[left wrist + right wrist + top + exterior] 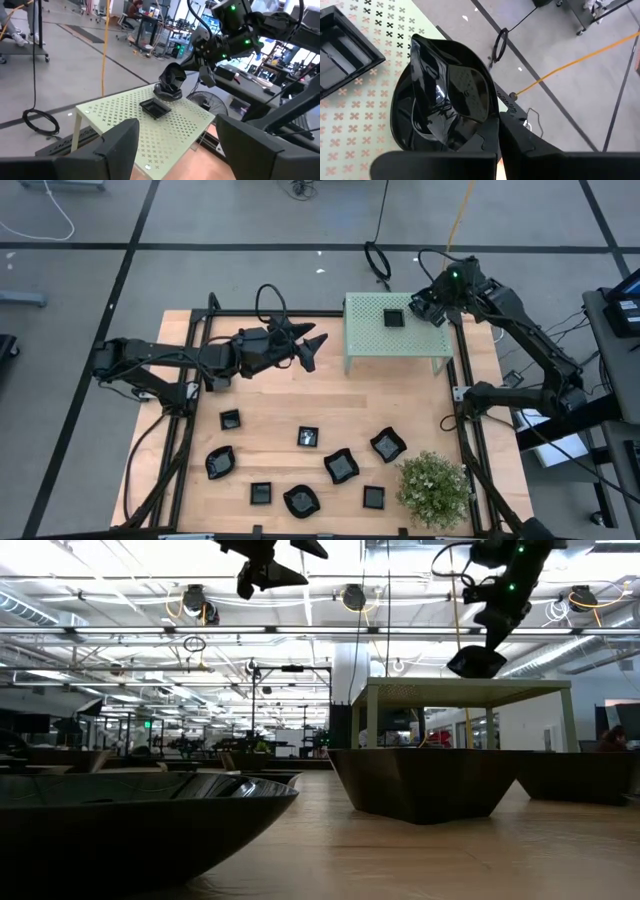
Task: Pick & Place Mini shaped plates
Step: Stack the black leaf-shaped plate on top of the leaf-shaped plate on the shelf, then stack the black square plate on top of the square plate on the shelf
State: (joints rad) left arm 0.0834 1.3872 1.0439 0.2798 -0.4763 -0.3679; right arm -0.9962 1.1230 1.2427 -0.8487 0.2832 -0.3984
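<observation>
Placement step, by the look of it. Right gripper (432, 306) up over the far right corner of the pale green stand (400, 345), fingers clamped shut on the rim of a wavy black plate (442, 97), holding it tilted, nearly on edge, just above the perforated top. From the left wrist view, looks like another dark plate (167, 91) sits right under it on the stand, though hard to say whether held plate and that one touch. Square plate (394, 319) already resting flat on the stand, just beside the drop spot.

Left gripper (305, 343) hovering in the air off the stand's left side, fingers spread wide, holding nothing, basically waiting.

Rest of the mini plates (341, 467) scattered on the wooden bench (270, 395) on the near side of the stand, roughly nine of them, mix of square and flower-rimmed. Small bushy plant (433, 487) further out on that same near side, toward the right.

So: early in the job, most plates not moved yet. Next move probably calls for levelling the held plate, lowering it onto the other wavy plate on the stand, then opening up. Tilt is the tricky bit: released as is, could roll or slide off the edge, being that close to the corner.
</observation>
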